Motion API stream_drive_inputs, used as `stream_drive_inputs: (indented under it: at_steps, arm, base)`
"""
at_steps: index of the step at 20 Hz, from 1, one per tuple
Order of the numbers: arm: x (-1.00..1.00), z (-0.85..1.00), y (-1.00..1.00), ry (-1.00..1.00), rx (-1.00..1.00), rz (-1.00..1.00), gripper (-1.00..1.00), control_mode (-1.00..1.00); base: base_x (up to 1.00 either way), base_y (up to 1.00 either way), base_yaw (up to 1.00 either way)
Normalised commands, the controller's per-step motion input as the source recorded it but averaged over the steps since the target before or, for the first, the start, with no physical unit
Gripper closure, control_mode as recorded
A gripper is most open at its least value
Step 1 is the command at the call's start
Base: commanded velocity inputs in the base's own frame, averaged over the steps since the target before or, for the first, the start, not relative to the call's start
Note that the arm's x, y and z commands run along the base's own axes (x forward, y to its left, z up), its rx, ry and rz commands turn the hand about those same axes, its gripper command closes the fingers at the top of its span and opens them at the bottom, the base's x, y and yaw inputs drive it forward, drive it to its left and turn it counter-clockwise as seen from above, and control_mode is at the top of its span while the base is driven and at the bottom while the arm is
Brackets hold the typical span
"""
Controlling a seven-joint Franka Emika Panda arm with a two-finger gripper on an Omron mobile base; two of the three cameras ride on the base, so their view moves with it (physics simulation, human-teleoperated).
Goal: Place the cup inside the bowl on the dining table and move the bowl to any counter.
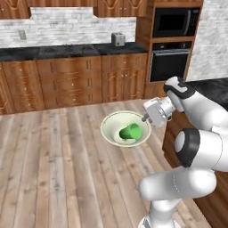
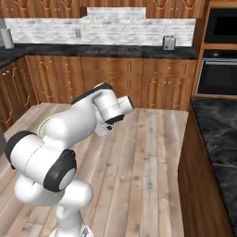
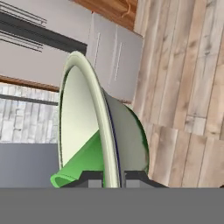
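A rendered kitchen with a pale plank floor is shown, and along its far wall runs the counter [image 1: 67, 50], a black marble top over brown drawer cabinets beneath a white brick backsplash. A dark edge of another counter [image 2: 217, 134] is seen at the right of the right base view.

The bowl [image 1: 111, 129] is carried in the air over the floor, well apart from both surfaces. It is wide, shallow and glossy, so it is judged stiff, breakable if dropped and slippery under the pads; the thin rim is the only practical place to be taken hold of, and a load hung from one edge is likely to tilt.

The cup [image 1: 130, 132] lies on its side inside the bowl, loose and light, and could roll or slide out if the bowl is tipped much.

The gripper [image 1: 146, 118] is closed narrowly on the bowl's rim at its right edge in the left base view. In the hand view the rim [image 3: 107, 144] runs down between the two fingertips [image 3: 89, 178], one inside the bowl beside the cup and one against the outer wall.
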Motion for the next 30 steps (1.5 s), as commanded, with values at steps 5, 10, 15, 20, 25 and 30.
stream_drive_inputs:
  at_steps: [5, 10, 15, 20, 25, 30]
  arm:
    - [0.0, 0.0, 0.0, 0.0, 0.0, 0.0, 1.0, 1.0]
    - [0.0, 0.0, 0.0, 0.0, 0.0, 0.0, 1.0, 1.0]
    - [0.0, 0.0, 0.0, 0.0, 0.0, 0.0, 1.0, 1.0]
    - [0.0, 0.0, 0.0, 0.0, 0.0, 0.0, 1.0, 1.0]
    - [0.0, 0.0, 0.0, 0.0, 0.0, 0.0, 1.0, 1.0]
    - [0.0, 0.0, 0.0, 0.0, 0.0, 0.0, 1.0, 1.0]
  base:
    - [1.0, 0.13, -0.09]
    - [1.0, 0.27, -0.11]
    - [1.0, 0.3, -0.11]
    - [1.0, 0.31, -0.11]
    - [1.0, 0.29, -0.11]
    - [1.0, 0.38, -0.08]
